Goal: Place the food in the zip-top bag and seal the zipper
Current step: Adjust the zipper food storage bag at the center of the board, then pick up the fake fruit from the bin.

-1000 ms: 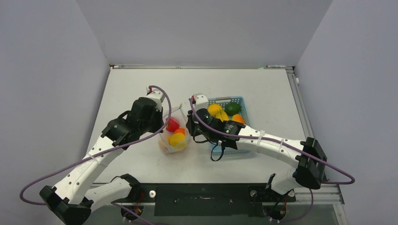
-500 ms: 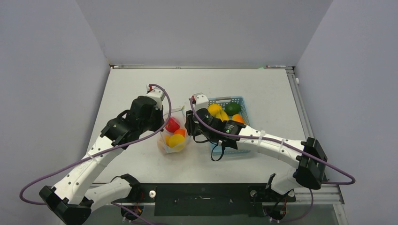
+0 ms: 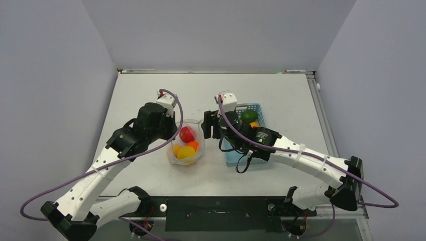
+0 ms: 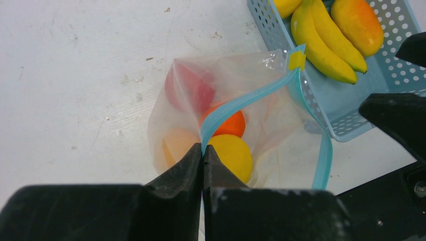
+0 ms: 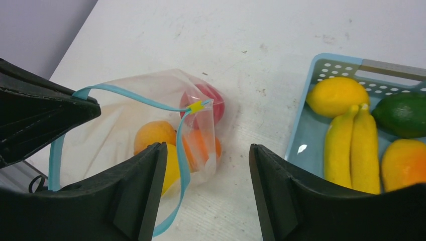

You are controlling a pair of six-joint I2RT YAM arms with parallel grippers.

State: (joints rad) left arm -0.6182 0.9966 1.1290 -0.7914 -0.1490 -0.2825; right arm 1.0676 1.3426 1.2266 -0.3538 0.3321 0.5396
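Shifted toward the basket point(image 5: 300, 116), right fingers point(image 5: 135, 196) gape; left fingers point(image 4: 176, 175) pinch the zipper point(image 4: 241, 103) of the fruit-filled bag point(image 4: 274, 120).

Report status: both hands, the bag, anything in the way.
Left hand shut on zipper. Right hand open, empty. Zip-top bag unsealed, part-filled; bananas, lime in basket.

Clear crinkly plastic bag point(image 4: 261, 100), glossy fruit point(image 4: 233, 155)
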